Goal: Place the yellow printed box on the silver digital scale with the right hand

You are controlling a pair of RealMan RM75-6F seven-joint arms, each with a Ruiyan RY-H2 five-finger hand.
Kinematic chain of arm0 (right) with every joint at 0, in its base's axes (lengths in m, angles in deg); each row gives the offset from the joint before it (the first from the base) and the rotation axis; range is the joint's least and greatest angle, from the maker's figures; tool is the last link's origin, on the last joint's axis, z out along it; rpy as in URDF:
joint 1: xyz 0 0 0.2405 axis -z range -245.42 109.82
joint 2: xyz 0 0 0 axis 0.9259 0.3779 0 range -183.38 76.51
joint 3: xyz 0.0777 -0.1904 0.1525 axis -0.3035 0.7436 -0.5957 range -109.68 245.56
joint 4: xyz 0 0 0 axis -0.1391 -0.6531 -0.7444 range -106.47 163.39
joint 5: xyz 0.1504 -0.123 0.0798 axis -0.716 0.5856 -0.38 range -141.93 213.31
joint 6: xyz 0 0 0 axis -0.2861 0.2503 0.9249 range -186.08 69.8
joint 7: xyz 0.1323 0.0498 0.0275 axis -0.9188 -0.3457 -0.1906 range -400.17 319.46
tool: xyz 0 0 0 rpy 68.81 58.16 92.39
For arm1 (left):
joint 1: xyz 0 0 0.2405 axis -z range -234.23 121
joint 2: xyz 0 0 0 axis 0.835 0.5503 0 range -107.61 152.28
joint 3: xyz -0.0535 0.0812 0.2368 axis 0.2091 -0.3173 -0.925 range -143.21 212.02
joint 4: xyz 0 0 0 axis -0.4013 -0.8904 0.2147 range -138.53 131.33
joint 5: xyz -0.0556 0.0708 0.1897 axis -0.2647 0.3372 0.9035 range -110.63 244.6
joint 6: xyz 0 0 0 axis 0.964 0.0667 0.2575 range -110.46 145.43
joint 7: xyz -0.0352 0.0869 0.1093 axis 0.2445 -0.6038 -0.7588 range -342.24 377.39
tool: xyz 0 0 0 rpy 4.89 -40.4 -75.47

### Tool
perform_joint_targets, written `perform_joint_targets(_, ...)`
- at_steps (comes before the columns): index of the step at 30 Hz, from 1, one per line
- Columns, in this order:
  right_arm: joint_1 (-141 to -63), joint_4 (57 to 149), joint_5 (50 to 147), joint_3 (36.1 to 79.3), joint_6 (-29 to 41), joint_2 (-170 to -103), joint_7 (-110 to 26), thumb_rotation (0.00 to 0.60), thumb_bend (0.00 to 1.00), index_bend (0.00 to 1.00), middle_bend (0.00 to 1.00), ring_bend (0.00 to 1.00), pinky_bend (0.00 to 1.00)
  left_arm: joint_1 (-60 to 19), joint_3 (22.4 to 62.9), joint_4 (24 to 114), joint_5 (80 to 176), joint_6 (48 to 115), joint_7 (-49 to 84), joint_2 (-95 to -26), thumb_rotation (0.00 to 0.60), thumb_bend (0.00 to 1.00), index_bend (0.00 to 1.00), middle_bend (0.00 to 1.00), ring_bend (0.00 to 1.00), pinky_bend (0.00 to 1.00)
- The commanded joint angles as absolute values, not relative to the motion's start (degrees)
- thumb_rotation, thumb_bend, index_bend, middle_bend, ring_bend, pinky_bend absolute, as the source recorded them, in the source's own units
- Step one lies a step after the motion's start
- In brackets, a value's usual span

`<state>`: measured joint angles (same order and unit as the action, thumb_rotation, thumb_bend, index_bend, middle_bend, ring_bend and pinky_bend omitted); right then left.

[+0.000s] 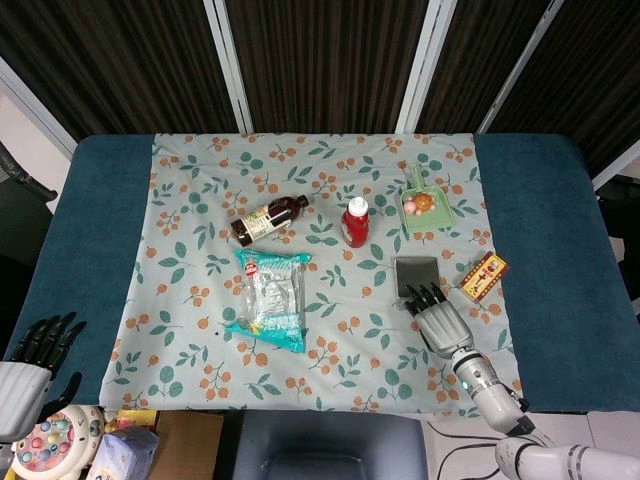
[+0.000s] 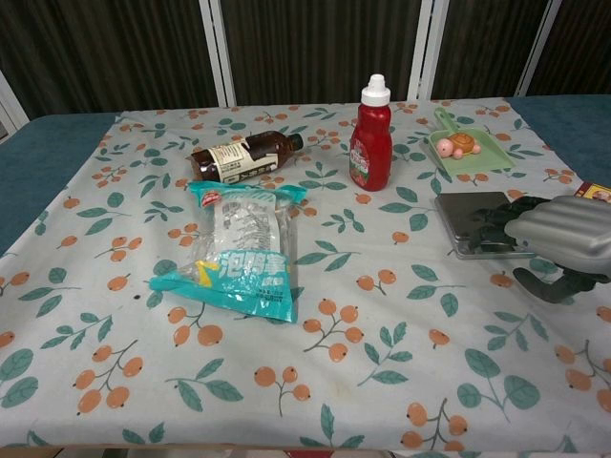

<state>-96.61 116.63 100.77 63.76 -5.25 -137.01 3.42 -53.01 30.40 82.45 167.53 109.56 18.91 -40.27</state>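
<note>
The yellow printed box (image 1: 484, 276) lies flat near the cloth's right edge; the chest view shows only its corner (image 2: 595, 190) behind my hand. The silver digital scale (image 1: 415, 272) sits just left of the box, and nothing lies on its platform (image 2: 468, 214). My right hand (image 1: 436, 316) is lowered palm down at the scale's near edge, fingers spread and holding nothing; it covers the scale's front in the chest view (image 2: 554, 239). My left hand (image 1: 30, 365) hangs open off the table's near left corner.
A red ketchup bottle (image 1: 356, 222) stands mid-table, with a brown bottle (image 1: 268, 219) lying to its left. A teal snack bag (image 1: 271, 301) lies in front. A green dustpan with a toy turtle (image 1: 427, 206) sits behind the scale. Toys (image 1: 60, 441) lie below the table's left corner.
</note>
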Motion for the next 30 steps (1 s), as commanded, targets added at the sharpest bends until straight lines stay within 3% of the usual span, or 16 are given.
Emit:
perform_joint_targets(1,-97.0,116.3,100.7,64.1,-5.0,-137.4,3.1,0.600,0.73,0.30,0.00,0.00,0.00,-53.0,30.4,82.5,167.5,109.5,18.8,-40.3,0.600,0.45,0.00,0.00,0.00,0.11)
perform_joint_targets(30,-99.6,116.4,98.1,66.6,-2.5,-138.1,3.6,0.600,0.73,0.29,0.00,0.00,0.00,-53.1,30.4,82.4,167.5,109.7,18.7,-40.3,0.600,0.45,0.00,0.00,0.00,0.11)
